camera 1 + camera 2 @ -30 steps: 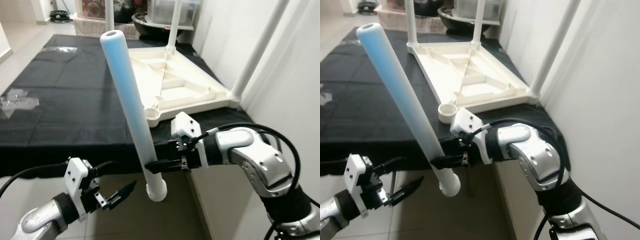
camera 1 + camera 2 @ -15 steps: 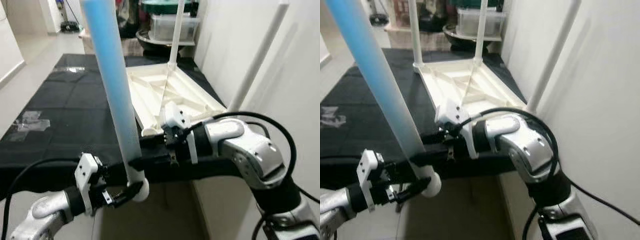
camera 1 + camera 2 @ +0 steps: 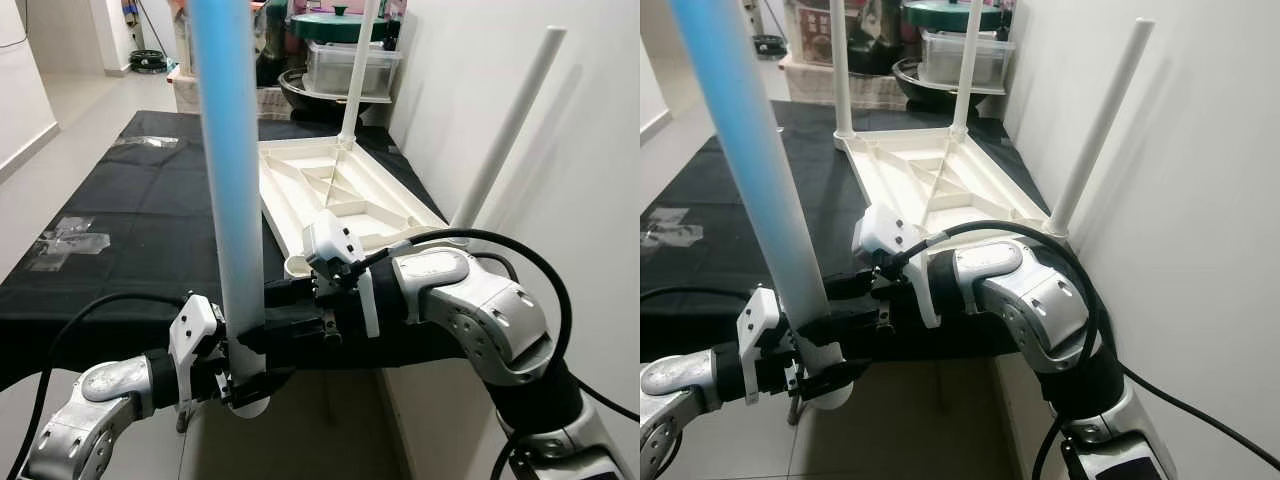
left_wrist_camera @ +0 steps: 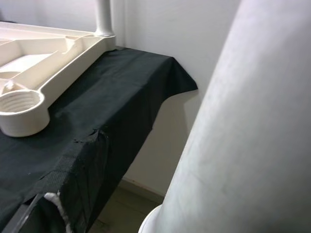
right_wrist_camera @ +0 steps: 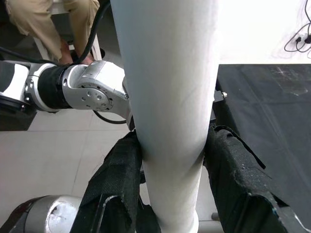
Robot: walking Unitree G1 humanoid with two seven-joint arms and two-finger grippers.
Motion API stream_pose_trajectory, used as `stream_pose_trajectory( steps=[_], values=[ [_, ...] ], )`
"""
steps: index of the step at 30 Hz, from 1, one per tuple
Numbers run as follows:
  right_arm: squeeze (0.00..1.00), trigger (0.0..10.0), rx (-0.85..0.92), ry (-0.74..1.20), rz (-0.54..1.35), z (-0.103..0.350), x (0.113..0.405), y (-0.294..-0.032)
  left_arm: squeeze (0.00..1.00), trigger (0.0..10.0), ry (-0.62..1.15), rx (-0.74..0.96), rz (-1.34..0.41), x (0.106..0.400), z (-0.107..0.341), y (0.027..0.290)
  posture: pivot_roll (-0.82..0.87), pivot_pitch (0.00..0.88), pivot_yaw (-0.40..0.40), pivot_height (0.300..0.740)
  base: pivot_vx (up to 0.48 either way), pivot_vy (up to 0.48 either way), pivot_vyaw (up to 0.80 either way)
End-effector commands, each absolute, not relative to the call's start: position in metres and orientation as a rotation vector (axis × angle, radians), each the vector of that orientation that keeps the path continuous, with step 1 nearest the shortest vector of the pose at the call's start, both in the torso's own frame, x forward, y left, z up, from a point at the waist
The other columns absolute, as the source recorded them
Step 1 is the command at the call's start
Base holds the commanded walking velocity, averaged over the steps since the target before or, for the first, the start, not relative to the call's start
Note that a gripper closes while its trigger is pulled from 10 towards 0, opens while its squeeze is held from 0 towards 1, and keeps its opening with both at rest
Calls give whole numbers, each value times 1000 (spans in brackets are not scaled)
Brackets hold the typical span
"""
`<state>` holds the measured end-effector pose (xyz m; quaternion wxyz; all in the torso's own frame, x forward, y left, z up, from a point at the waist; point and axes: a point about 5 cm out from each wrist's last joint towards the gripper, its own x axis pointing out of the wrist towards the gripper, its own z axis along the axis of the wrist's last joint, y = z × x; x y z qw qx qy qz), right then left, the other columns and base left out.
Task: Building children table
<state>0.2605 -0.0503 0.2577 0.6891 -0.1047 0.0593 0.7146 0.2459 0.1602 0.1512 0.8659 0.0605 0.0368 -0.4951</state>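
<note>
The pale blue table leg (image 3: pixel 228 180) stood nearly upright, rising well above both grippers, its lower end just below them in front of the black-draped bench (image 3: pixel 130 230). The right gripper (image 3: pixel 262 333) was clamped on the leg near its base, its two fingers pressed against opposite sides, the right forearm reaching across level from the right. The left gripper (image 3: pixel 242 385) was right at the leg's bottom cap, just under the right one; whether it gripped could not be told. Beyond the grippers, the upturned white tabletop (image 3: pixel 340 200) lay on the bench with other legs standing up from it.
</note>
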Motion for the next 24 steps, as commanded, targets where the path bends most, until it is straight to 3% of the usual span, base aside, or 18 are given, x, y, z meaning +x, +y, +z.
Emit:
stream_pose_trajectory(
  steps=[1, 3, 4, 15, 24],
  values=[
    [0, 0, -209, 129, 1651, 258, 256, -41, 0, 10000, 68, 184, -1107, 247, 152, 146, -74, 0, -111, 740, 0, 0, 0],
    [0, 0, -205, 130, 1648, 258, 256, -40, 0, 10000, 62, 194, -1131, 247, 152, 144, -77, 0, -105, 740, 0, 0, 0],
    [0, 0, -199, 131, 1643, 258, 256, -39, 0, 0, 57, 193, -1145, 247, 152, 141, -77, 0, -105, 740, 0, 0, 0],
    [0, 0, -151, 125, 1582, 258, 262, -39, 0, 0, 17, 179, -1184, 241, 155, 140, -71, 0, -98, 740, 0, 0, 0],
    [0, 0, -95, 118, 1544, 254, 264, -38, 0, 0, 2, 186, -1110, 246, 156, 147, -69, 0, -94, 740, 0, 0, 0]
  ],
)
